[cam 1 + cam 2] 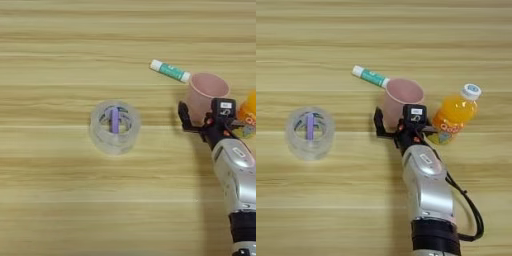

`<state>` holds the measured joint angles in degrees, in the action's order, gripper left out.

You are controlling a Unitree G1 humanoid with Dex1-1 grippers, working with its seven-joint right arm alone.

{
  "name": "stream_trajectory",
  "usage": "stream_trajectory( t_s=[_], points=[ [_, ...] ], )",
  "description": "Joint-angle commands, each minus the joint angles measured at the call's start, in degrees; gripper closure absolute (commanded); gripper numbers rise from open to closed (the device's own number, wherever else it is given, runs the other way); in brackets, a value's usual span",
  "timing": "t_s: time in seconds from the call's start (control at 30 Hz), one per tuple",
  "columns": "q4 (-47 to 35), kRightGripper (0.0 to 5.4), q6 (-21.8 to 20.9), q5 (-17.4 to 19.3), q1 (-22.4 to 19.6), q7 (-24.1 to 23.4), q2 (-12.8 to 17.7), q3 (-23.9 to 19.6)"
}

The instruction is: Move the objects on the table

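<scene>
A wide clear tape roll (pixel 310 133) lies flat on the left of the table (pixel 356 200), with a short purple bar (pixel 310 125) inside its ring. A pink cup (pixel 402 98) stands upright near the middle. Just right of the cup is an orange-drink bottle (pixel 455 117) with a white cap. My right gripper (pixel 396 121) reaches in from the bottom, open, with one black finger left of the cup's lower part and the other to its right. The cup's base is hidden behind the gripper.
A green and white tube (pixel 371 77) lies on its side just up and left of the cup's rim. The silver forearm (pixel 427 185) runs from the bottom edge up to the cup, and a black cable (pixel 472 215) loops on its right.
</scene>
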<state>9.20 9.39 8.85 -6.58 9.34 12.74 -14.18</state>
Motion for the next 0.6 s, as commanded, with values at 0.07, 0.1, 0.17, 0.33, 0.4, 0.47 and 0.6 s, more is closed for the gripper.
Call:
stream_trajectory(
  t_s=[0.07,0.1,0.17,0.33,0.4,0.47,0.6],
  points=[
    [0.0,0.05,-3.0,-0.2,-5.4,0.1,2.3,-0.6],
    [0.4,0.05,-3.2,-0.2,-5.5,0.1,2.4,-0.6],
    [1.0,0.05,-3.6,-0.3,-5.6,0.1,2.4,-0.5],
    [2.1,0.05,-4.2,-0.3,-6.0,0.1,2.5,-0.5],
    [2.4,0.05,-4.5,-0.3,-6.1,0.2,2.5,-0.5],
    [2.6,0.05,-4.7,-0.2,-6.3,0.2,2.6,-0.6],
    [3.7,0.05,-5.1,-0.2,-6.9,0.2,2.8,-0.8]
  ],
)
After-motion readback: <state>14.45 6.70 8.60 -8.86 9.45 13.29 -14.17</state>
